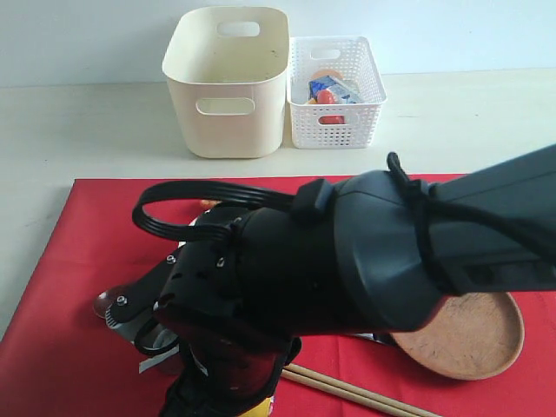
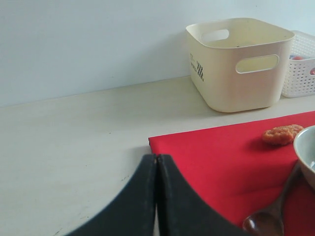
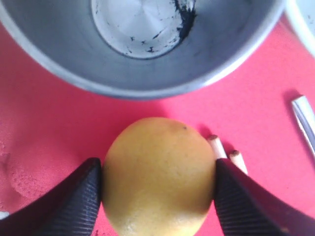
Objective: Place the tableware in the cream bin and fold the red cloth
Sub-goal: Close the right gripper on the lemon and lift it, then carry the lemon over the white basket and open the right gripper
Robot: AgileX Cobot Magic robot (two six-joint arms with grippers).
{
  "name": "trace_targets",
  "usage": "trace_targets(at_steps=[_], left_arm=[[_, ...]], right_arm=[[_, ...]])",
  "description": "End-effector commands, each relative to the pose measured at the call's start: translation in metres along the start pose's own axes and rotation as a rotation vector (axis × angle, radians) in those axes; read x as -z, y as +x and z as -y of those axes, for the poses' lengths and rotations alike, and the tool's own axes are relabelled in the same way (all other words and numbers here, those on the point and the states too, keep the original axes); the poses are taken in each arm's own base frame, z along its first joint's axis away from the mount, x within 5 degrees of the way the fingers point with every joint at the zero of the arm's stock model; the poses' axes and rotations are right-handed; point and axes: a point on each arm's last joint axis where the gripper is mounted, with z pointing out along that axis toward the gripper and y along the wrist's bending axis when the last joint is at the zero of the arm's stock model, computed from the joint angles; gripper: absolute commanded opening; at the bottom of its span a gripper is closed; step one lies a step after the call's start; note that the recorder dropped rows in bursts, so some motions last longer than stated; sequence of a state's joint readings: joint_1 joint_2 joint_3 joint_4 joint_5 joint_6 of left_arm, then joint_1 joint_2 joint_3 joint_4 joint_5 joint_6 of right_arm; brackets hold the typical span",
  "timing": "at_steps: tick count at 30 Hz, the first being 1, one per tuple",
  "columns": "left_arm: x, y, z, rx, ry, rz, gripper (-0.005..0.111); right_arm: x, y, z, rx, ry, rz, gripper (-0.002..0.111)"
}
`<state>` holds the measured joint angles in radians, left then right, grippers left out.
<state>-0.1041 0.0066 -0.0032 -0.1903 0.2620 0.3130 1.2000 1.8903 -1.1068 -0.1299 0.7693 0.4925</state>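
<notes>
Red cloth (image 1: 87, 252): spread flat on the counter (image 1: 69, 130), unfolded; cream bin (image 1: 226, 82): upright, open-topped, beyond the cloth's far edge and apart from it; round brown wooden plate (image 1: 473, 339): flat on the cloth, partly hidden; tan chopsticks (image 1: 347, 393): side by side near the plate; steel cup (image 3: 142, 44): upright on the cloth; silver knife (image 3: 305, 123): near the chopstick tips; dark spoon (image 2: 270, 219): on the cloth, handle reaching the pale bowl (image 2: 307, 152).

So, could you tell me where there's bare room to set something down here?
Bare table left of the cream bin and right of the white basket; also the left corner of the red cloth nearest the bin. Crowded near the right gripper: lemon, steel cup, chopsticks, knife.
</notes>
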Motion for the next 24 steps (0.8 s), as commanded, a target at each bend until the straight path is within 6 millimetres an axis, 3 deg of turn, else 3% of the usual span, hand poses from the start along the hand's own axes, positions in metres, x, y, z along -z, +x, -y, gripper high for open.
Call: trace_targets(at_steps=[1, 7, 13, 18, 21, 24], left_arm=[[0.000, 0.001, 0.000, -0.001, -0.002, 0.005, 0.002], [0.000, 0.001, 0.000, -0.001, -0.002, 0.005, 0.002], [0.000, 0.001, 0.000, -0.001, -0.002, 0.005, 0.002], [0.000, 0.001, 0.000, -0.001, -0.002, 0.005, 0.002], [0.000, 0.001, 0.000, -0.001, -0.002, 0.005, 0.002], [0.000, 0.001, 0.000, -0.001, -0.002, 0.005, 0.002]], right_arm=[[0.004, 0.001, 0.000, -0.005, -0.003, 0.010, 0.000], [0.045, 0.004, 0.008, 0.003, -0.008, 0.087, 0.000], [0.103, 0.001, 0.051, 0.069, 0.312, 0.312, 0.000], [0.108, -0.011, 0.100, -0.026, 0.401, 0.355, 0.000], [0.107, -0.025, 0.141, -0.132, 0.360, 0.447, 0.000], [0.108, -0.033, 0.162, -0.235, 0.302, 0.550, 0.000]])
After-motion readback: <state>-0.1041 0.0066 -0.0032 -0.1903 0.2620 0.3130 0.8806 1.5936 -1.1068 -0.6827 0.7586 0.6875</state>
